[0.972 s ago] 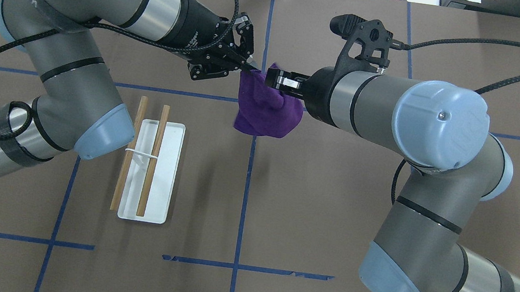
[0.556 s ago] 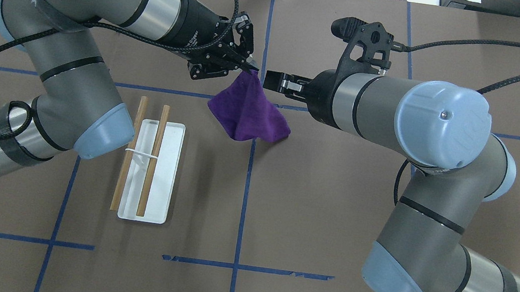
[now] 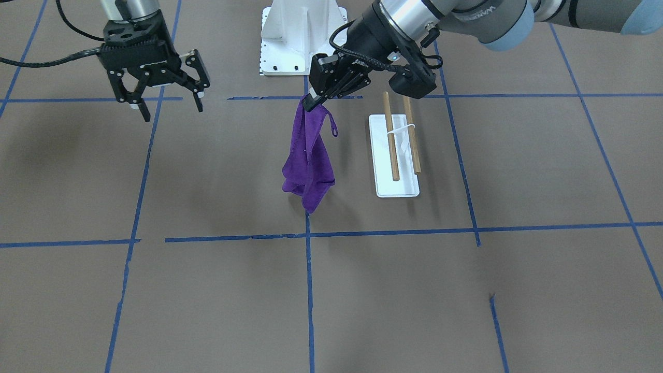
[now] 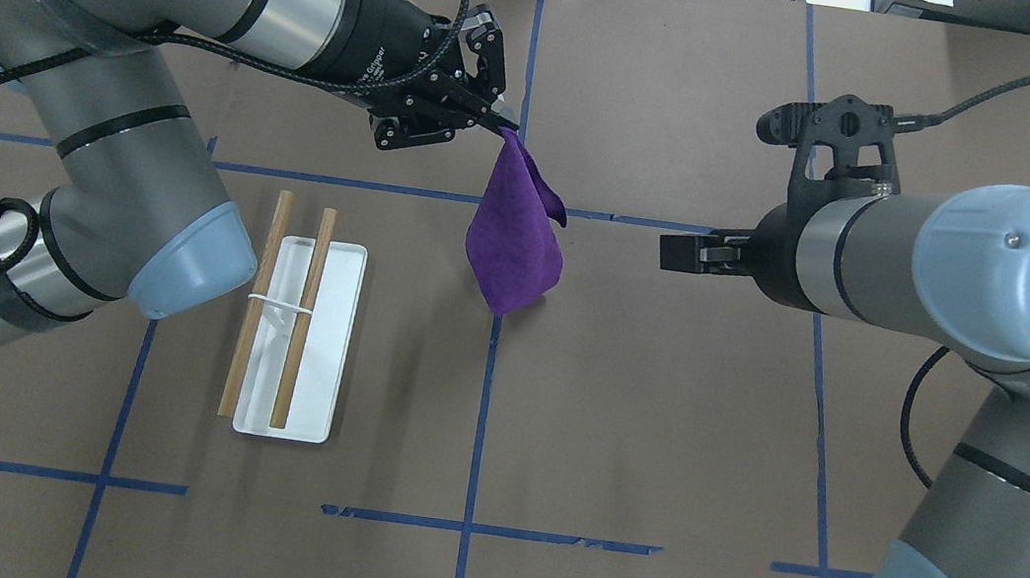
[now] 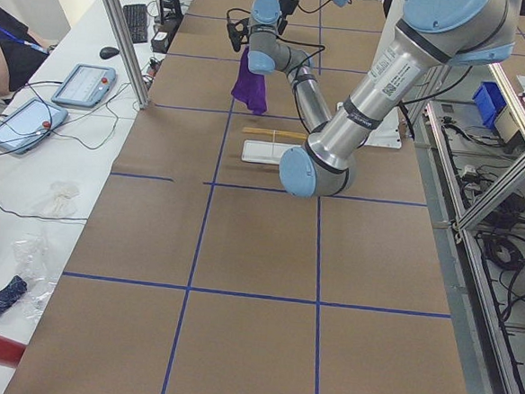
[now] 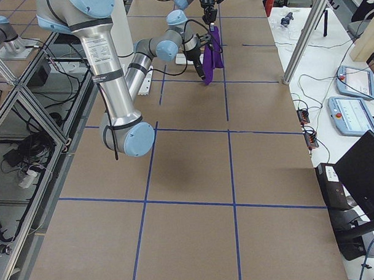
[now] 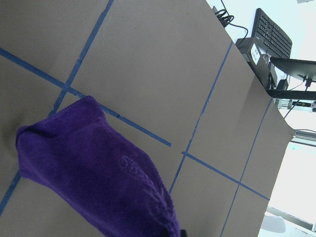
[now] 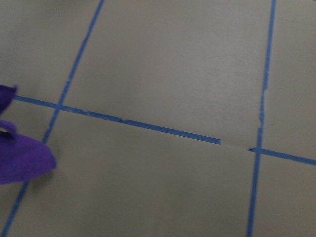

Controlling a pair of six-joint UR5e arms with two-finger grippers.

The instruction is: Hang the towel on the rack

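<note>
Brown tabletop [image 4: 656,427], blue tape lines [image 4: 485,404] gridding it

rack [image 4: 299,340] sits flat on the tabletop, low and off to the robot's-left side of the left hand [image 4: 504,128], well apart from it. towel not on it yet

Purple towel [image 4: 516,240] hangs straight down under the left hand, caught by one top corner only, rest of the cloth loose and folded on itself. Bottom tip is close to the tabletop; touching or not, can't tell

left hand: fingertips clamped tight on that towel corner, pointing toward the right hand

right hand [image 3: 172,111]: jaws spread wide, nothing in them, held above the tabletop. Towel is between the two hands, well apart from this one; the rack is on the far side of the towel from it
</note>
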